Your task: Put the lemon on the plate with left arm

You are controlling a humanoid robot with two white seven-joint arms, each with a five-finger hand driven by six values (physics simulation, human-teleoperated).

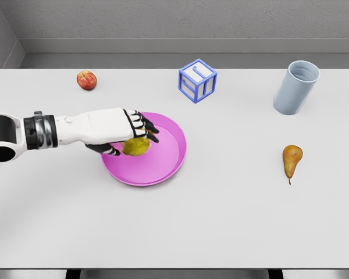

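Head view: the left arm enters from the picture's left edge and extends to the right across the white table (209, 221). The left hand (131, 135) is positioned over the left portion of the pink plate (168, 160), with its fingers reaching out past the lemon (136, 146) and its thumb below and to the left of the fruit, so the hand is open, not gripping the lemon. The lemon is located inside the rim of the plate, left of the plate's centre; whether its underside touches the plate surface cannot be determined from this view. The plate rests flat on the table, left of the table's middle. A red apple (86, 79) lies near the far left of the table, well apart from the plate. A blue-framed cube (198, 80) with white faces stands beyond the plate, near the far edge, turned with one corner toward the camera. A light grey cup (295, 88) stands at the far right, opening upward. A brown pear (291, 160) lies on the right side of the table, stem pointing toward the camera, well apart from the plate.
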